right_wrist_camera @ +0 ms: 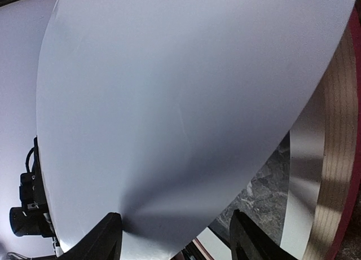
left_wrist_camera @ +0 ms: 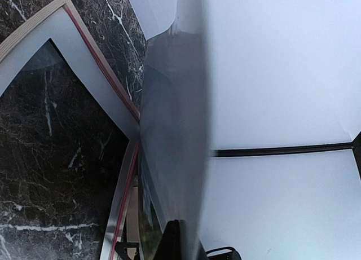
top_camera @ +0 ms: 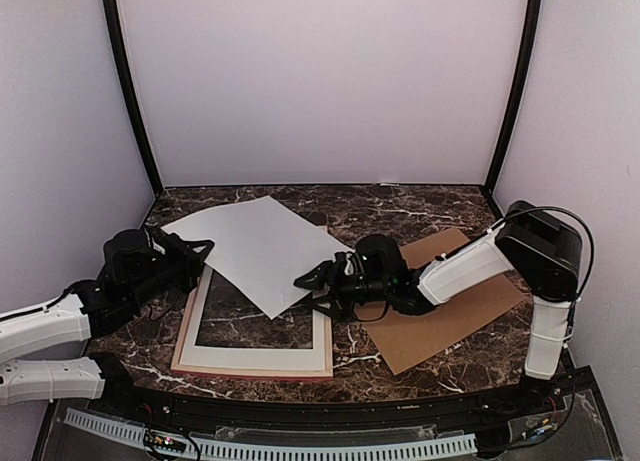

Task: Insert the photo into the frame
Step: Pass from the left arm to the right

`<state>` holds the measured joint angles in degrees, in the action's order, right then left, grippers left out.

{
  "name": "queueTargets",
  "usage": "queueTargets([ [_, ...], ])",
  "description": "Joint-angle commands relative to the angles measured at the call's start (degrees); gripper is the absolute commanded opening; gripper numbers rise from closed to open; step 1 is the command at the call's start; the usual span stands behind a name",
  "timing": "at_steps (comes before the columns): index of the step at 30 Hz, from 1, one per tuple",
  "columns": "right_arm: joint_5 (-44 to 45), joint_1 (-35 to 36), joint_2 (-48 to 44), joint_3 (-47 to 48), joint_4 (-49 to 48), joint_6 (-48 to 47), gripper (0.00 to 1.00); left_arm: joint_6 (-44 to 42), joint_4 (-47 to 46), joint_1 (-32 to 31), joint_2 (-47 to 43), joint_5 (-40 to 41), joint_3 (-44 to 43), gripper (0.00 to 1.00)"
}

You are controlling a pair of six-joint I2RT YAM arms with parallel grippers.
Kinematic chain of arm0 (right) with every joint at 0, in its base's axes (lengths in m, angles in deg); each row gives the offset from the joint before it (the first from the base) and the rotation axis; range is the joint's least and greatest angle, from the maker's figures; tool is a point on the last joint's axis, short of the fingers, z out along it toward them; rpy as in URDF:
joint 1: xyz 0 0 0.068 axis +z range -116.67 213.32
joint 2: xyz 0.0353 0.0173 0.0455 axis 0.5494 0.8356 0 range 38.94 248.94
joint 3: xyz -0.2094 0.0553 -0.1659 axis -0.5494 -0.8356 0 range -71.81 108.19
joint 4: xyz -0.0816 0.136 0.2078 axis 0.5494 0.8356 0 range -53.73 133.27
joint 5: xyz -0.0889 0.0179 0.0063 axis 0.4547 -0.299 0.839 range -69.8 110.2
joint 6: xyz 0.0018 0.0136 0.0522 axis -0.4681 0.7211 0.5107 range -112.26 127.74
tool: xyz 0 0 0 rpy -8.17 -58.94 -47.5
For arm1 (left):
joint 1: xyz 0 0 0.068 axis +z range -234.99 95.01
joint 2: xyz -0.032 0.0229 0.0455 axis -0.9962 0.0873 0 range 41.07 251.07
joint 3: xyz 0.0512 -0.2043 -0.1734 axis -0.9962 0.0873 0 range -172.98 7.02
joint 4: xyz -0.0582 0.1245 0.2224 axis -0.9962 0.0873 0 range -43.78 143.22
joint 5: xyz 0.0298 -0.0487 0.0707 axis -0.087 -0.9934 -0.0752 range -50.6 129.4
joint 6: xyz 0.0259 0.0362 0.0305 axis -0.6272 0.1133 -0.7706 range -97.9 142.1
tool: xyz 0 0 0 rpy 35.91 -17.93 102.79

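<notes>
the photo (top_camera: 262, 249), white back up, slants upper left to lower right; left gripper (top_camera: 203, 251) pinches it, right gripper (top_camera: 312, 286) has jaws spread.

The top camera is looking down from high behind the near edge, taking in the whole table (top_camera: 420, 206), with the photo (top_camera: 265, 246) and the frame (top_camera: 250, 374) at mid-distance. The left wrist camera is sitting right against the photo, facing along its curled sheet, the frame's corner at upper left. The right wrist camera is facing the photo's white side from very close, a frame rail at its right. All three are sharing photo and frame
</notes>
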<state>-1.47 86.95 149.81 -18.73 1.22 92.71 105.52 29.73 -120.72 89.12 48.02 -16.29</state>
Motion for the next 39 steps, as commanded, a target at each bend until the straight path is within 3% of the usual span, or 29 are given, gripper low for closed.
queueTargets([
  [1, 3.31, -0.55, -2.95, -1.27, -4.62, 0.24, 0.64, 0.61, 2.15, 0.39, -3.27, 0.35, 2.96, 0.0],
  [16, 4.42, -4.72, -3.82, 0.68, -2.08, -4.68, 0.39, -0.61, 5.85, 0.39, -7.16, -0.44, 6.35, 0.0],
  [23, 5.03, -6.59, -3.48, 2.78, 1.99, -8.12, 0.21, -1.26, 5.79, 0.39, -7.1, -1.74, 7.3, 0.01],
  [25, 5.21, -7.34, -3.27, 3.82, 3.94, -9.97, 0.12, -1.97, 5.66, 0.39, -6.89, -2.36, 7.43, 0.05],
  [28, 4.82, -8.98, -3.37, 5.05, 7.66, -13.02, 0.0, -3.33, 5.36, 0.4, -6.9, -2.82, 7.7, 0.2],
  [35, -1.12, -13.48, -2.88, 9.54, 18.44, -21.89, 0.0, -6.84, 8.1, 0.39, -10.42, -1.78, 7.73, 0.64],
  [39, -4.95, -15.75, -1.39, 13.22, 25.26, -28.19, 0.0, -11.31, 14.03, 0.39, -14.02, -0.55, 5.84, 0.78],
])
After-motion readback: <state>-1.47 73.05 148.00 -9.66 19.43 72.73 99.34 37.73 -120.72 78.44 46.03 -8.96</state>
